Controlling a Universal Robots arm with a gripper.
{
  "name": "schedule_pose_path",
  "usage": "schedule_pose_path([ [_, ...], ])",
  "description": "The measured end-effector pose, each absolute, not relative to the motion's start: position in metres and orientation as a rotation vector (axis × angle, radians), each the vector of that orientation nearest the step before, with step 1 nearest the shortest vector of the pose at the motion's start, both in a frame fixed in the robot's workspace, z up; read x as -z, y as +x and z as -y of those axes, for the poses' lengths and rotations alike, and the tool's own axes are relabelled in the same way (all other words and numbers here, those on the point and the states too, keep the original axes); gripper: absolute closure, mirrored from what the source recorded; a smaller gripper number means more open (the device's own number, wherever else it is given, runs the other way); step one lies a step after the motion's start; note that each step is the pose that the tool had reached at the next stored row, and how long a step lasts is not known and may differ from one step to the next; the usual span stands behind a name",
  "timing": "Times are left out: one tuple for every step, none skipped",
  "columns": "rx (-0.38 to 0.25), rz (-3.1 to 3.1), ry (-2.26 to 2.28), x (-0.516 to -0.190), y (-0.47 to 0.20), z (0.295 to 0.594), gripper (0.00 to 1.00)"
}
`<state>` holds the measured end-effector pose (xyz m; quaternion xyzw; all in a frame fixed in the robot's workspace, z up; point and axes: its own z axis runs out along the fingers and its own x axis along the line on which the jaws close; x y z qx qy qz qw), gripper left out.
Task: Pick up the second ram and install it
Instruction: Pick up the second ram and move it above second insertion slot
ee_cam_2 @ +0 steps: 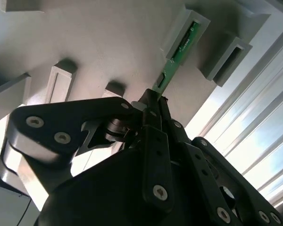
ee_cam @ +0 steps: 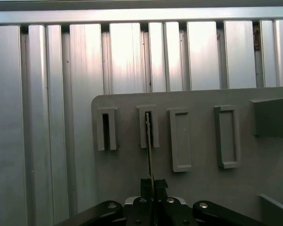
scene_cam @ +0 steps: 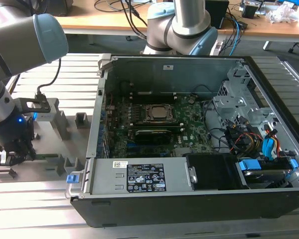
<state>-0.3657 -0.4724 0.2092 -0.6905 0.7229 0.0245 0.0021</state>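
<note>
Arm: the big grey arm [scene_cam: 20, 45] bends down at the exterior view's left.
Hand: the black hand [scene_cam: 16, 152] is low over the grey holder tray [scene_cam: 65, 129]. In both wrist views its fingers [ee_cam_2: 151, 106] are pinched tight on the near end of the second ram [ee_cam_2: 172, 66].
Second ram: the thin green stick stands on its edge in the tray. Its far end sits inside one raised grey slot. In the first wrist view it looks like a thin line [ee_cam: 150, 141] running from the hand [ee_cam: 153, 182] into that slot.
Tray: it lies flat on the ribbed metal bench [scene_cam: 35, 199], with more slots beside the ram's slot.
Computer case: the open black case [scene_cam: 189, 209] lies just beside the tray, toward the exterior view's right.
Motherboard: the large green board [scene_cam: 189, 129] lies inside the case, well apart from the hand.
</note>
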Motion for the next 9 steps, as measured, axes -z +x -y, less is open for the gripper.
schedule_pose_path([
  [-0.077,-2.268,-2.166,-0.212,-0.366,0.472,0.86],
  [-0.077,-2.268,-2.166,-0.213,-0.366,0.472,0.86],
  [-0.077,-2.268,-2.166,-0.215,-0.366,0.472,0.86],
  [-0.077,-2.268,-2.166,-0.217,-0.366,0.472,0.86],
  [-0.077,-2.268,-2.166,-0.218,-0.366,0.472,0.86],
  [-0.077,-2.268,-2.166,-0.22,-0.366,0.472,0.86],
  [-0.077,-2.268,-2.166,-0.221,-0.366,0.472,0.86],
  [-0.077,-2.268,-2.166,-0.223,-0.366,0.472,0.86],
  [-0.077,-2.268,-2.166,-0.224,-0.366,0.472,0.86],
])
